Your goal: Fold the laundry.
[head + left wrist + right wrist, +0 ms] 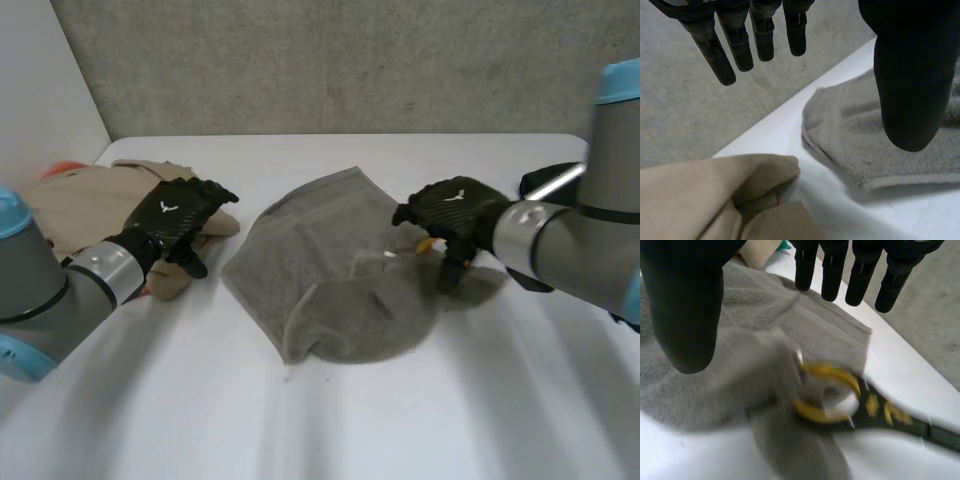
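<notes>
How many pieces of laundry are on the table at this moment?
2. A grey towel lies crumpled in the middle, its right side under the right hand; a beige garment is bunched at the left, under the left hand. An orange scrap behind it may be a third.

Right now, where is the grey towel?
In the head view the grey towel lies in the middle, right of the beige garment, its right part under the right hand.

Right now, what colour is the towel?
Plain grey towel; the head view shows it best.

Head overview, wrist close-ups, common towel (pixel 330 275)
</notes>
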Tool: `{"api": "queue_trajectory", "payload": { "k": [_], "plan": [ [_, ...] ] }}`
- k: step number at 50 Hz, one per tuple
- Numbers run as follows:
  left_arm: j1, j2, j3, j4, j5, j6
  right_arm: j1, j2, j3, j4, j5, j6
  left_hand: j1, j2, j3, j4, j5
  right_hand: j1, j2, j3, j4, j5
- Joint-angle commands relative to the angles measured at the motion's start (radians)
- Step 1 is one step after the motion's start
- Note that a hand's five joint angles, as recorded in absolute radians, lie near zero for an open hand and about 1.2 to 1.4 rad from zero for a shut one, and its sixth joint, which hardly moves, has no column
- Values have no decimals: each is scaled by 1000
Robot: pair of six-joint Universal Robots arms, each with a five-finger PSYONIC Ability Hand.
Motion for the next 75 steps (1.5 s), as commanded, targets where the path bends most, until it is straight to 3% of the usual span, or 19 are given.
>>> {"api": "queue_trajectory", "payload": {
  "k": [1,6,12,23,31,37,46,50,51,52,55,62,66,75],
  "plan": [
    [3,-103,170,-146,10,36,92,199,-202,6,12,16,69,66,69,66,62,81,86,75,72,61],
    [0,-102,204,-180,0,36,132,275,-283,-8,29,16,66,63,66,63,60,78,84,72,70,58],
    [-4,-67,187,-190,-6,23,145,224,-306,-100,146,24,51,49,51,48,45,34,39,28,26,14],
    [-4,30,84,-200,-32,30,152,156,-194,-161,123,-50,54,51,54,51,48,19,25,13,11,-1],
    [-14,61,71,-190,-119,23,197,183,-193,-167,109,-134,54,52,54,51,48,19,25,13,11,-1],
    [-41,-3,107,-175,-142,39,229,185,-157,-167,115,-133,60,57,60,57,54,19,25,13,11,-1],
    [-124,-280,366,-190,-155,66,214,145,17,-219,132,-68,89,87,89,86,83,28,34,22,20,8],
    [-129,-370,469,-226,-159,138,211,76,118,-264,133,-16,309,306,308,306,302,31,37,25,23,11],
    [-130,-393,506,-229,-161,169,204,64,139,-275,133,-7,618,615,617,615,611,31,37,25,23,11],
    [-130,-401,521,-229,-162,178,198,55,157,-285,133,2,778,775,777,775,771,31,37,25,23,11],
    [-138,-412,558,-227,-185,204,160,18,221,-330,135,30,1104,1101,1104,1101,1098,34,39,28,25,14],
    [-181,-381,565,-197,-207,207,90,-39,288,-420,221,134,1105,1102,1104,1102,1098,1,7,-4,-7,-18],
    [-201,-256,535,-201,-211,189,71,-44,283,-433,279,223,1105,1102,1104,1102,1098,-107,-101,-112,-115,-126],
    [-285,36,459,-197,-207,47,80,-25,177,-417,264,424,1105,1102,1104,1102,1098,-162,-156,-167,-170,-181]
  ]
}}
